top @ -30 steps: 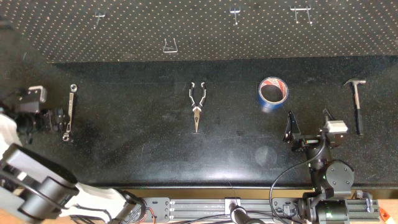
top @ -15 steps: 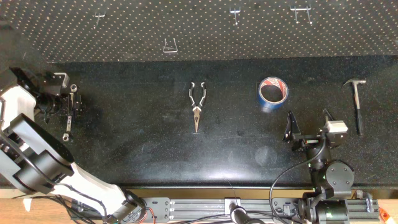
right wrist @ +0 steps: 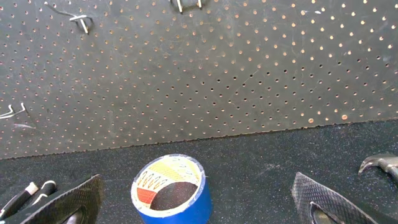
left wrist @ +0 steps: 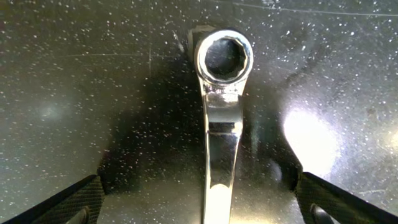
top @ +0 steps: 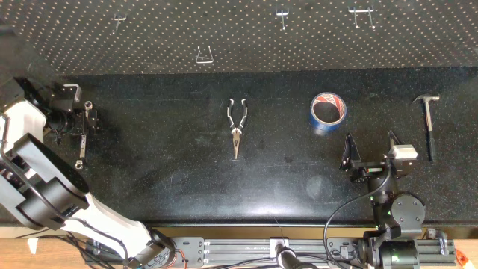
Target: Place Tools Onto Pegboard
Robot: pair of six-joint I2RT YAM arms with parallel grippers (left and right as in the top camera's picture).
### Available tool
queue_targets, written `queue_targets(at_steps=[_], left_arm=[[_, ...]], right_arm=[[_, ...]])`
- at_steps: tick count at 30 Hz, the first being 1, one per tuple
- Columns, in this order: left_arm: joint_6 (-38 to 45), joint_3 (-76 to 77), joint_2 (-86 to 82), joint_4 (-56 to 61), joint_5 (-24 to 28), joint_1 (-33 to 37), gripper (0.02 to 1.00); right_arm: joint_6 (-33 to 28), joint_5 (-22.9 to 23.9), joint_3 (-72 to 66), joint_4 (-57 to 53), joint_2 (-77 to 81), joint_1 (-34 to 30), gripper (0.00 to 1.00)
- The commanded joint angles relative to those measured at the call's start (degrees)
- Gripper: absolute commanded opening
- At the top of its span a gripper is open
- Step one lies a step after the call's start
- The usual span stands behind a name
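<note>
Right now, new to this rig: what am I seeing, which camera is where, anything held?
Two robot arms stand at a black table with a pegboard behind it. The top view looks straight down; each wrist view comes from a camera on an arm, looking past its own gripper. On the table, left to right in the top view: a wrench, pliers, a roll of blue tape, a hammer. The left gripper hangs open over the wrench, a finger on either side, not touching it. The right gripper is open near the tape. Nothing is held.
</note>
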Motion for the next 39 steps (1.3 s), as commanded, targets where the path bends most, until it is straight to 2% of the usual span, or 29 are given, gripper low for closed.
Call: queue_targets(at_steps=[1,3,5,6,7,10,12,21,26,34,39], left_arm=[[-0.9,0.9,1.9,0.1,-0.5,-0.5,0.993],[-0.9,0.9,2.0,0.0,-0.5,-0.9,0.978],[-0.9,0.9,2.1,0.0,-0.7,-1.3,0.855],[-0.9,0.9,2.2,0.0,-0.7,-1.4,0.671],[-0.9,0.9,2.4,-0.2,-0.7,-1.5,0.531],[-0.9,0.9,2.6,-0.6,-0.7,-1.5,0.264],[-0.9,0.9,2.6,-0.7,-0.7,-1.5,0.029],[-0.9,0.9,1.9,-1.4,-0.7,-1.5,0.027],[-0.9,0.9,-5.0,-1.2,2.0,-1.5,0.027],[-1.4,0.7,-17.0,-2.2,2.0,-1.5,0.029],[-1.8,-4.1,-27.2,-5.4,4.1,-1.5,0.029]], right_arm=[[0.7,-1.1,-0.1,-0.2,-0.5,0.3,0.989],[0.7,-1.1,-0.1,-0.2,-0.5,0.3,0.989],[0.7,-1.1,-0.1,-0.2,-0.5,0.3,0.989],[0.7,-1.1,-0.1,-0.2,-0.5,0.3,0.987],[0.7,-1.1,-0.1,-0.2,-0.5,0.3,0.989],[0.7,-1.1,-0.1,-0.2,-0.5,0.3,0.987],[0.7,-1.1,-0.1,-0.2,-0.5,0.3,0.989],[0.7,-1.1,-0.1,-0.2,-0.5,0.3,0.989],[0.7,-1.1,-0.1,-0.2,-0.5,0.3,0.987],[0.7,-1.1,-0.1,-0.2,-0.5,0.3,0.989],[0.7,-1.1,-0.1,-0.2,-0.5,0.3,0.989]])
